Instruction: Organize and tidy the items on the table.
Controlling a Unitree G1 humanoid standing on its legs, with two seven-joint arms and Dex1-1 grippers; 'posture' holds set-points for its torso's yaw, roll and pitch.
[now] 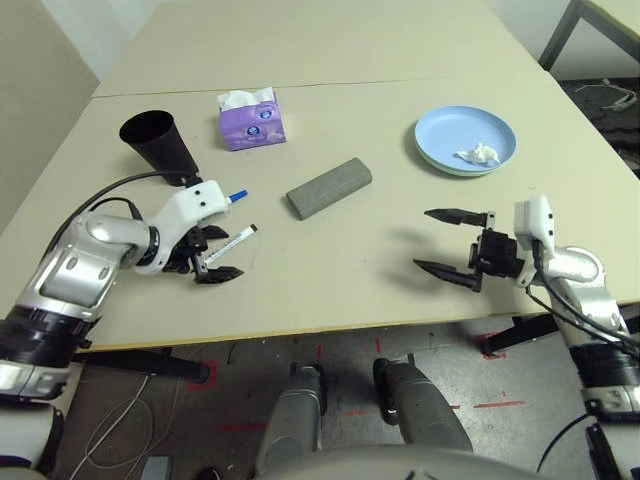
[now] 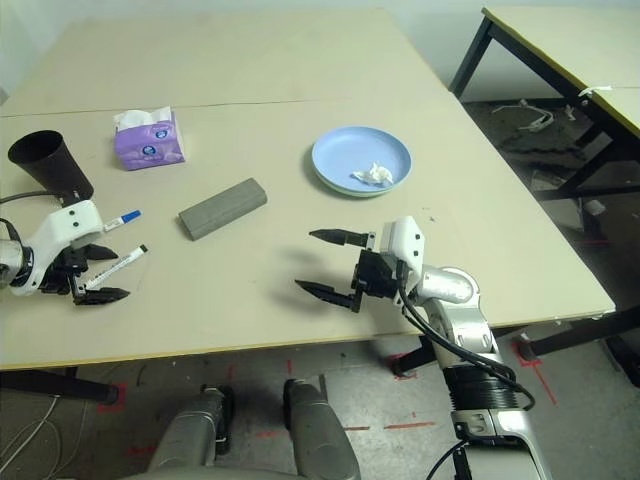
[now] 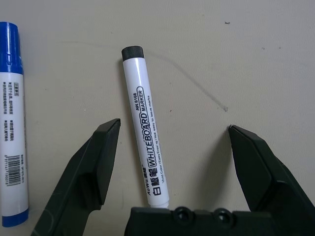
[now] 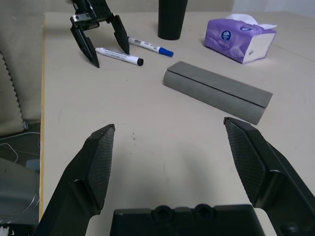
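A black-capped white marker lies flat on the table between the spread fingers of my open left gripper, touched by neither. A blue-capped marker lies just beside it, near the black cup. The grey glasses case rests shut at mid-table. At the right, a blue plate holds a white tissue wad, and a greenish rim shows under the plate. My right gripper hovers open and empty near the front edge, pointing toward the case.
A purple tissue box stands behind the case, by the table's seam. A dark-legged second table stands off to the right. Cables run from my left arm past the cup.
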